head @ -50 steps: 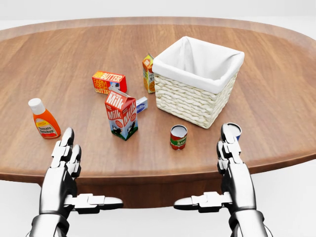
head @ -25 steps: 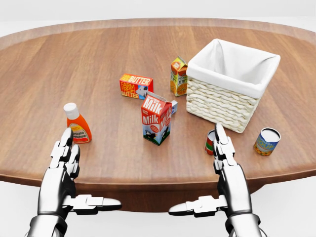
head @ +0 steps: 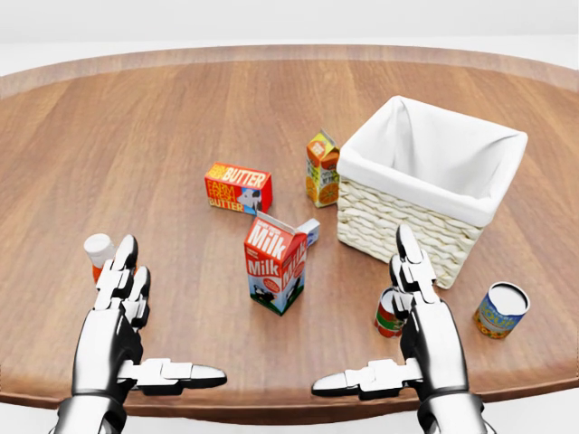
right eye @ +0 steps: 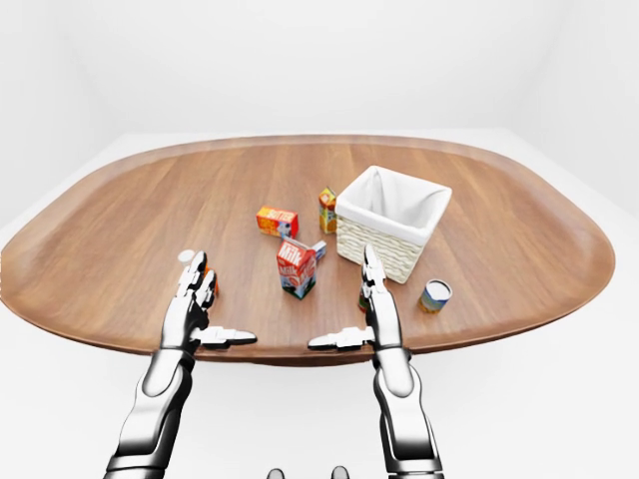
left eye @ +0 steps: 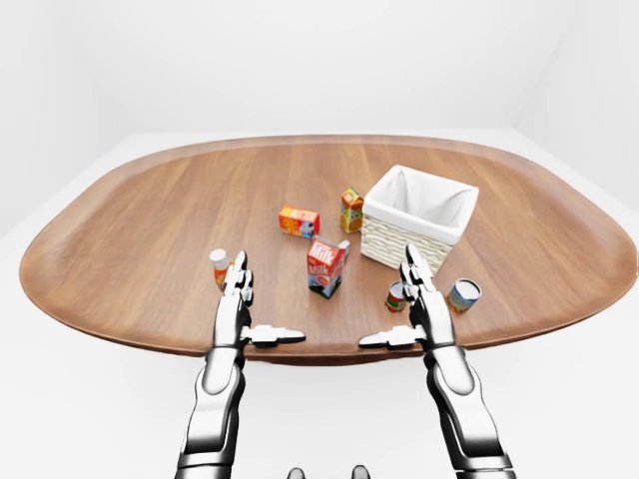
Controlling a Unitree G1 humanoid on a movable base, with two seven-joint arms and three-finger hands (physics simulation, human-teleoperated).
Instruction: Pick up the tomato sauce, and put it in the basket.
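Observation:
The tomato sauce can [head: 388, 315], red with a green band, stands on the wooden table [head: 136, 136] just below the basket in the head view. My right hand's fingers partly hide it. The woven basket [head: 398, 228] with a white liner stands upright at the right and looks empty. My right hand [head: 403, 330] is open, fingers straight and thumb pointing left, in front of the can in the view but still well short of it. My left hand [head: 131, 321] is open at the lower left and holds nothing.
An orange ketchup bottle [head: 96, 250] shows behind my left fingers. A milk carton [head: 276, 262] stands at centre, with a butter box [head: 238, 187] and a juice carton [head: 321, 169] above it. A blue and yellow can [head: 499, 310] stands at the lower right.
The camera has moved: the whole picture shifted first right, then down, so the table's things sit lower and nearer. Both hands keep the same open pose.

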